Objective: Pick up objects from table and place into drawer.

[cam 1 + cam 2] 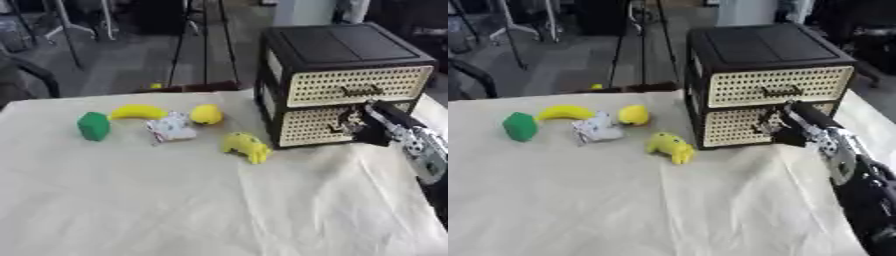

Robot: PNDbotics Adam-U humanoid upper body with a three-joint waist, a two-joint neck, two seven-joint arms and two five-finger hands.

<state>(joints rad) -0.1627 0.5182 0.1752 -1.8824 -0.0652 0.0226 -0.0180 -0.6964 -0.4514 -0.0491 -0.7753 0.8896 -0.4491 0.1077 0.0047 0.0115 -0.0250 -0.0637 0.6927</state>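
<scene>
Cream cloth (175,200) covers the table, no writing is readable anywhere, and the right hand (357,124) reaches from the right with fingers curled at the lower drawer (315,125) handle of the black cabinet (341,47), while banana (137,111), lemon (206,114), green block (93,125), white packet (171,128) and yellow toy (247,146) lie left of it.

No legible text, label, brand or number anywhere. White packet (171,129) carries small coloured marks, too blurred to read.
</scene>
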